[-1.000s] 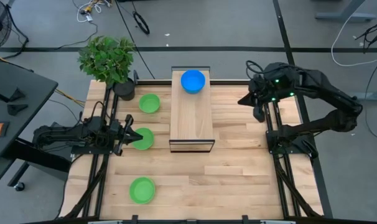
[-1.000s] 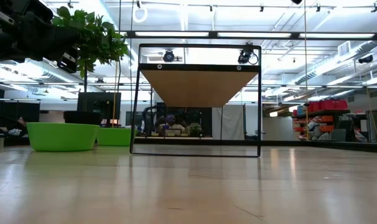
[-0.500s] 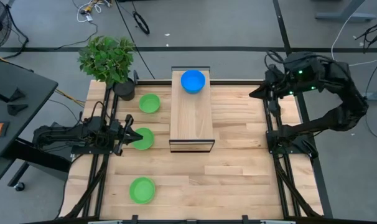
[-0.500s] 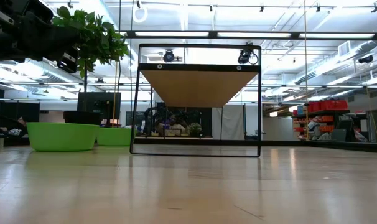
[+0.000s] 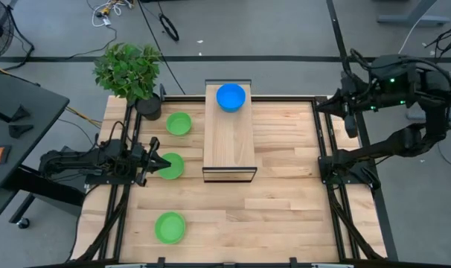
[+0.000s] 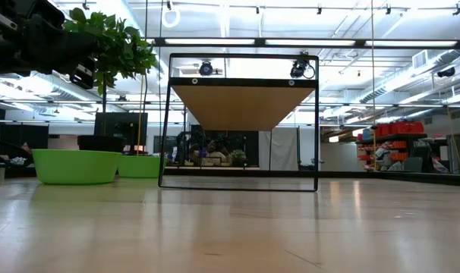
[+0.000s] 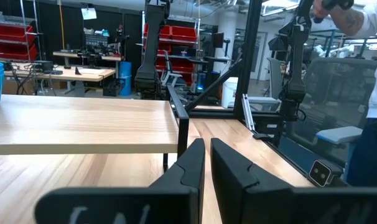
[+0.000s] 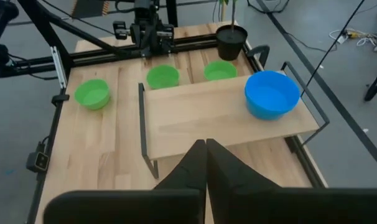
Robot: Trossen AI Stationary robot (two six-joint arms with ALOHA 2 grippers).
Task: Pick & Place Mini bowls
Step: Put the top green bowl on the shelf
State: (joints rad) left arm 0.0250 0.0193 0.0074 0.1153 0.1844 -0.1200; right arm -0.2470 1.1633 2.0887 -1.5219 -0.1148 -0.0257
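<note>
1. Butcher-block table carries a raised wooden shelf; blue bowl sits on its far end.
2. Three green bowls lie left of the shelf.
3. Left gripper, nearly closed, hovers near the middle green bowl; a grip isn't evident.
4. Right gripper, clenched and empty, hangs at the table's right edge.
5. Next, probably: draw the right arm back a little more.

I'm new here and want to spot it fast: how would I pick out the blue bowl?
Find the raised wooden shelf standing mid-table. The blue bowl sits on top of it at the end nearest the potted plant. It is the only blue bowl in sight and the only raised one; the green bowls lie on the tabletop.
</note>
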